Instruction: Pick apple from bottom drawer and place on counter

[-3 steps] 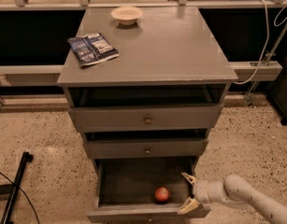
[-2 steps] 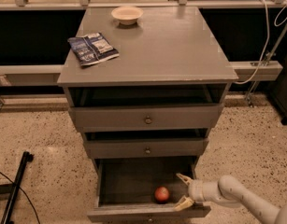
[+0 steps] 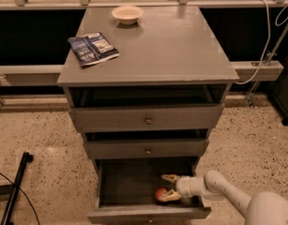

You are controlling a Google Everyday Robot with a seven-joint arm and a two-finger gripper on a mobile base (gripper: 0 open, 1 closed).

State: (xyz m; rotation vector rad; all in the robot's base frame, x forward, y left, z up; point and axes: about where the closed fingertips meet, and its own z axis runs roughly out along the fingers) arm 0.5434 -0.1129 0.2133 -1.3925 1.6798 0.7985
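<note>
Change: compared with one second ago, the gripper point(image 3: 170, 187) has moved to the left inside the bottom drawer point(image 3: 127, 184), closer to the apple point(image 3: 159, 194); the apple has stayed in the same place
Meaning for the task: the approach looks almost finished, but the apple is not yet grasped, so the lifting and the placing on the counter point(image 3: 171, 46) are still to do
Jaws: spread wide, with nothing held between them
Apple position: on the dark floor of the open bottom drawer, toward the front and right of the middle
Apple relative to jaws: just at the mouth of the opening, beside the tip of the finger nearer to the drawer front; I cannot tell if they touch; the other finger is apart from it
Judgement: the apple is not centred, so closing now could push it away; a little more reach seems needed
Counter: a cream bowl point(image 3: 127, 14) at the back and a blue packet point(image 3: 93, 48) on the left
</note>
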